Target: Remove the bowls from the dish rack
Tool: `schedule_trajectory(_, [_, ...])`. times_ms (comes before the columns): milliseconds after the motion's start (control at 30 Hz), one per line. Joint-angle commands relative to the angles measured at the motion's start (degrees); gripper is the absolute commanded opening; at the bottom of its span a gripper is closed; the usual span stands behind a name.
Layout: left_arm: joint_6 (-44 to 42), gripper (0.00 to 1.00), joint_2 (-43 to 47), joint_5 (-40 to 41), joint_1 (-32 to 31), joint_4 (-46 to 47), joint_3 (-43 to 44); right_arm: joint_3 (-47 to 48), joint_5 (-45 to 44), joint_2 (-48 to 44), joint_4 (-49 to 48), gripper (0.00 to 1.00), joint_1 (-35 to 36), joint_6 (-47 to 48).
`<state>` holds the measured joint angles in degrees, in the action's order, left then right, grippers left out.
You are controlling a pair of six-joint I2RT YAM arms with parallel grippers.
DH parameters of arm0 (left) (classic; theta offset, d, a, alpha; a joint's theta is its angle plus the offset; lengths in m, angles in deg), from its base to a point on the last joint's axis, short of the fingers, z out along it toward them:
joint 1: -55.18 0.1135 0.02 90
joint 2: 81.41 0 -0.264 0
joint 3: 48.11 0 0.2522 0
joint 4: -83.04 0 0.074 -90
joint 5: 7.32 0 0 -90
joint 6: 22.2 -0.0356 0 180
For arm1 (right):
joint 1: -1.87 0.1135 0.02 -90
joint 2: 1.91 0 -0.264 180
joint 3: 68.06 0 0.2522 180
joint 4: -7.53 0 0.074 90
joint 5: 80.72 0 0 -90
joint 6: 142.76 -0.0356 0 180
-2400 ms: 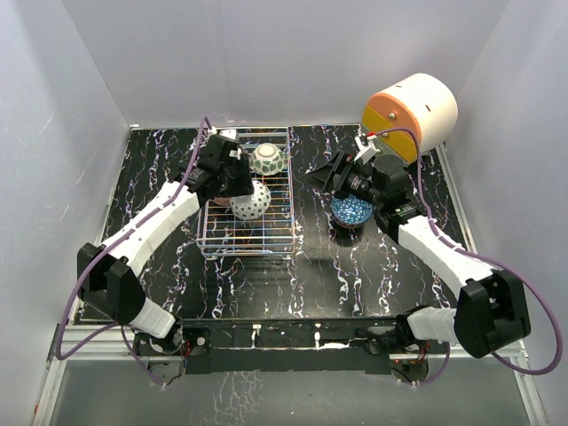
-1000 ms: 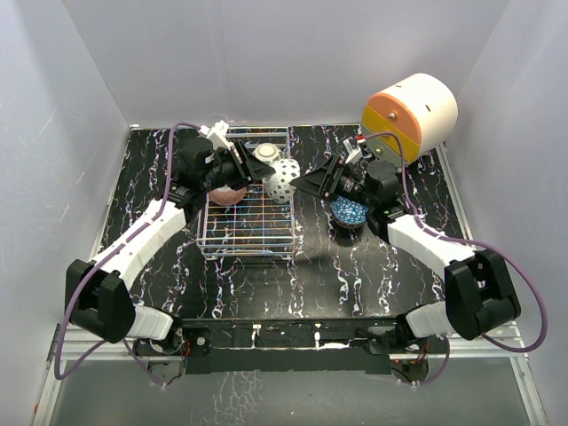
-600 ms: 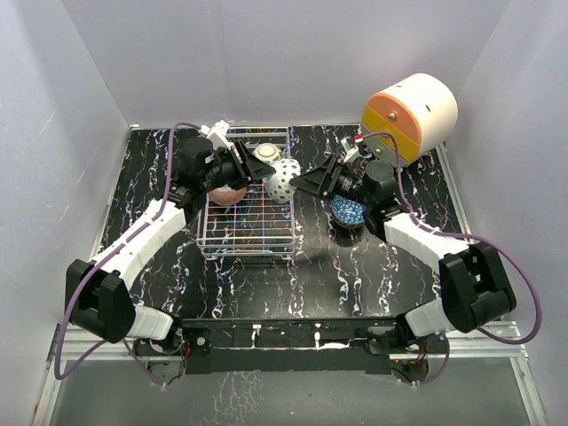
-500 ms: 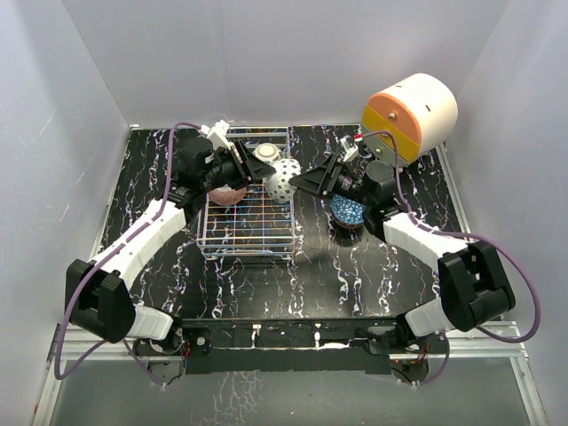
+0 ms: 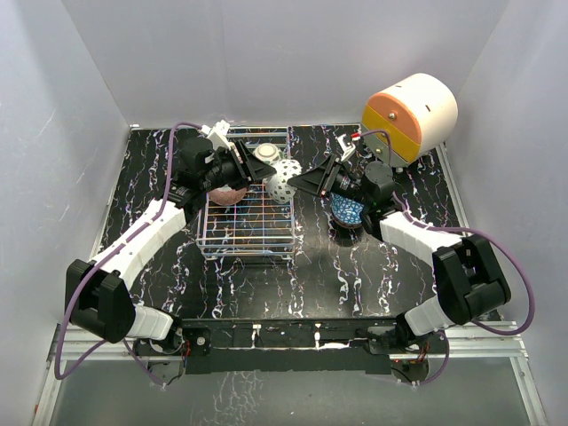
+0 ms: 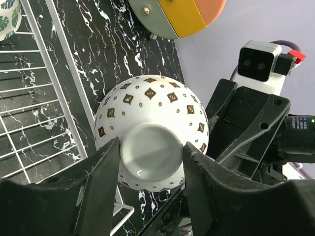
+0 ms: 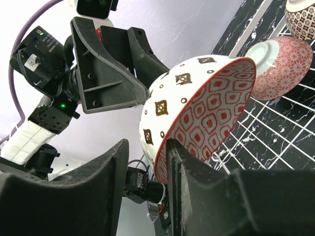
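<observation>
Top external view: left gripper (image 5: 264,177) is clamped on a white bowl (image 5: 284,180) with brown diamond marks, held in the air on its side over the right edge of the dish rack (image 5: 253,229), middle of frame; right gripper (image 5: 303,183) is up against the same bowl from the right side of the frame; pink bowl (image 5: 226,193) lies in the rack at the left, partly under the left gripper; blue patterned bowl (image 5: 351,211) sits on the black marbled table (image 5: 311,275) right of the rack, under the right arm; orange-and-white drum unit (image 5: 410,111) upper right; left wrist view: both left fingers (image 6: 98,172) press the white foot ring, bowl's base facing the camera; leaf-patterned bowl (image 6: 7,17) at upper left corner, in the rack; right wrist view: bowl's rim sits between the right fingers (image 7: 189,172), red-patterned inside showing; inner finger touches, cannot tell whether the outer one presses, so a right-side grip is unclear.
</observation>
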<state>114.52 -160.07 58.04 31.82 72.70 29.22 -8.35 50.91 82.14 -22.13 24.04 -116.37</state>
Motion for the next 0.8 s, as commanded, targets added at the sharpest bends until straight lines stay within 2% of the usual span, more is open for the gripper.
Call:
schedule_trajectory(0, [0.57,0.27,1.93,-2.15,0.3,3.34,0.15,1.33,0.02,-1.51,-4.31,0.35,0.3,0.64])
schedule_trajectory(200, [0.57,0.28,1.97,-2.41,0.33,3.5,0.09,1.24,-0.05,-1.48,-4.42,0.17,0.33,0.72])
schedule_trajectory(333, [0.65,0.31,2.05,-2.86,0.36,3.52,0.07,1.07,0.5,-1.19,-5.48,0.08,0.32,0.61])
schedule_trajectory(600, [0.39,0.5,3.42,-3.04,1.1,3.01,-0.82,4.49,3.75,-1.8,-2.69,0.08,0.28,2.33])
schedule_trajectory(667, [0.39,0.53,3.78,-3.04,1.28,3.0,-1.26,6.03,3.37,-3.11,1.54,0.08,0.32,5.06])
schedule_trajectory(767, [0.03,0.56,4.6,-2.68,1.84,2.62,-1.96,8.84,0.67,-5.94,13.54,0.08,0.3,11.89])
